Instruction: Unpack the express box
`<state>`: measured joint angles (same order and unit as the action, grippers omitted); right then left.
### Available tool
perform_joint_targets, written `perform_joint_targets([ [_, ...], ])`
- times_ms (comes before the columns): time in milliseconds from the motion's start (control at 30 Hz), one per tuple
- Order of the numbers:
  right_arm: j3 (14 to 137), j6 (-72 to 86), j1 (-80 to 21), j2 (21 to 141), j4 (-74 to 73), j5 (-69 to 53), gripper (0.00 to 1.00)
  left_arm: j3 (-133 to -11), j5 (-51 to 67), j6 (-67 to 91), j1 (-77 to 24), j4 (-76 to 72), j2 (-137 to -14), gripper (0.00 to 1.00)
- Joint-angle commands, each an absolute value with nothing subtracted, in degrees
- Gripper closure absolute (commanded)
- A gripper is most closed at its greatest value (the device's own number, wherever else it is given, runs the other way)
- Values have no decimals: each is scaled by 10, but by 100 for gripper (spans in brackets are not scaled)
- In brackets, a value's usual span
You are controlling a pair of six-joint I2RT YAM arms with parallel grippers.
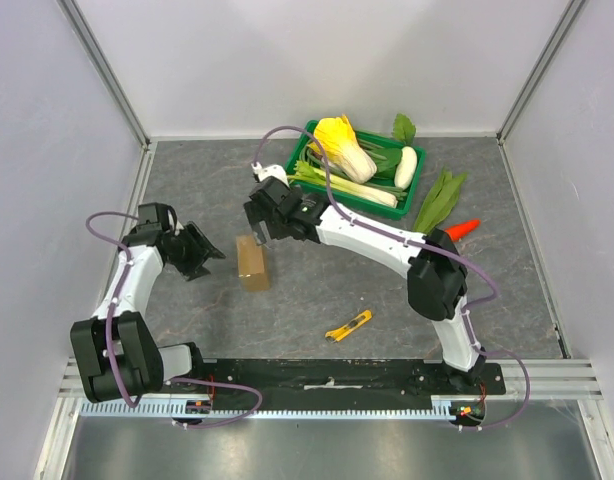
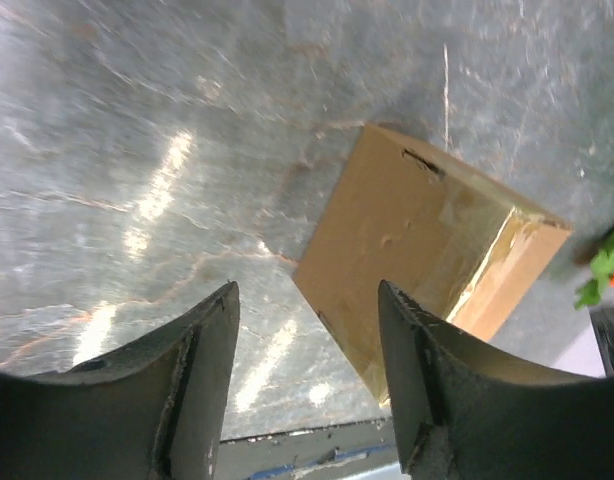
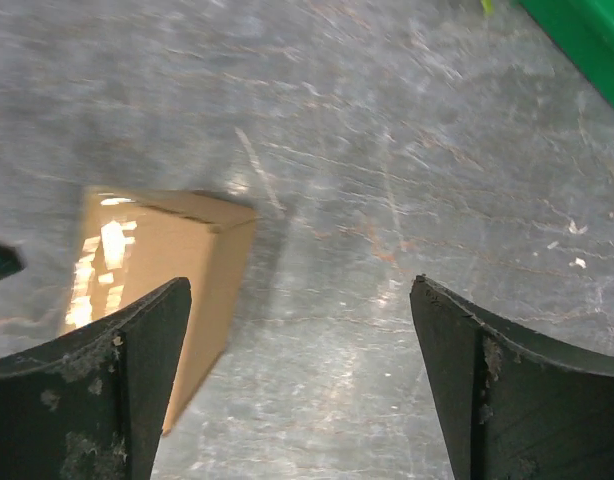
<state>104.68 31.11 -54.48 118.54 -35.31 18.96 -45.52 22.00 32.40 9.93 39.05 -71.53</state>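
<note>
One green plastic crate (image 1: pixel 418 172) holds vegetables (image 1: pixel 345 148); small brown cardboard box (image 1: pixel 252 262) lies lengthwise near-to-far, left fingers (image 2: pixel 202 380) and right fingers (image 3: pixel 137 370) wide.

express box (image 1: pixel 252 263) right of left end effector (image 1: pixel 212 260), just before right end effector (image 1: pixel 260 236), crate (image 1: pixel 420 175) behind

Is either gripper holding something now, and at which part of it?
Nothing is held. The left gripper and the right gripper are both open, and the express box is free of both.
</note>
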Motion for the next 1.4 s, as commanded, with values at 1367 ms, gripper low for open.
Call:
perform_joint_targets([
  [1367, 831, 551, -484, 1169, 24, -224, 36, -504, 197, 287, 166, 360, -759, 16],
])
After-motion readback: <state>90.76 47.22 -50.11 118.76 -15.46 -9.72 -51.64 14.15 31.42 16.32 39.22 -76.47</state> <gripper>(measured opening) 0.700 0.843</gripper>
